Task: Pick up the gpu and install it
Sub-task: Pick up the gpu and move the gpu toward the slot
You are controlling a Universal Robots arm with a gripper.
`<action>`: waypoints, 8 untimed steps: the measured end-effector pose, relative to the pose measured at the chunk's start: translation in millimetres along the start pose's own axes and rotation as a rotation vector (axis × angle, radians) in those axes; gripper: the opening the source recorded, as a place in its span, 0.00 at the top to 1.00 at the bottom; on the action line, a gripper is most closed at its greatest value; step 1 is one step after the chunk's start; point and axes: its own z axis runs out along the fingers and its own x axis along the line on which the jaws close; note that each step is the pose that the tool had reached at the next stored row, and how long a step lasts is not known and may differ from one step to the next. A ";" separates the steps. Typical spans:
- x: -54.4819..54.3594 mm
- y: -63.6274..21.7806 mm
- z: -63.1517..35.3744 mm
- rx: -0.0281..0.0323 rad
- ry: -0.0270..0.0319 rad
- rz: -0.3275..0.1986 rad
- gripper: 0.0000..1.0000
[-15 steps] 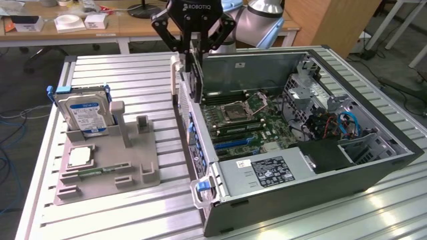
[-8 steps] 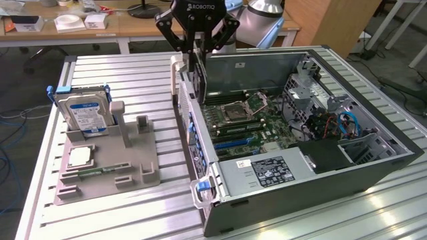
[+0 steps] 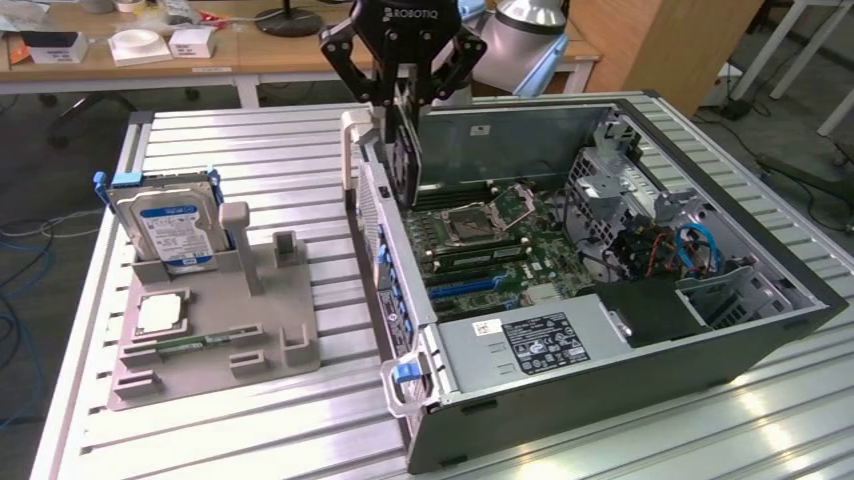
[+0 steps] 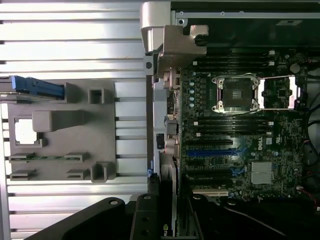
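Observation:
My gripper (image 3: 407,100) hangs above the back corner of the open computer case (image 3: 747,330), on the exterior view's left side of the case. It is shut on the gpu (image 3: 406,150), a thin dark card held upright on edge. The card's lower edge hangs well above the motherboard (image 3: 481,245) beside the case's rear wall. In the wrist view the gpu (image 4: 166,210) appears edge-on between my gripper's (image 4: 167,222) black fingers, to the left of the blue expansion slots (image 4: 210,152).
A grey fixture tray (image 3: 280,340) at the exterior view's left holds a blue-labelled hard drive (image 3: 167,225), a small square chip (image 3: 160,312) and a memory stick (image 3: 180,345). The power supply (image 3: 534,340) fills the case's near end. Cables (image 3: 694,250) crowd the drive bay.

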 end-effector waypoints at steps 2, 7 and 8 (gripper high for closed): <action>-1.8 0.1 0.0 0.0000 0.0000 0.000 0.74; -6.1 0.2 0.0 0.0000 0.0000 0.000 0.74; -7.1 0.3 0.0 0.0000 0.0000 0.000 0.74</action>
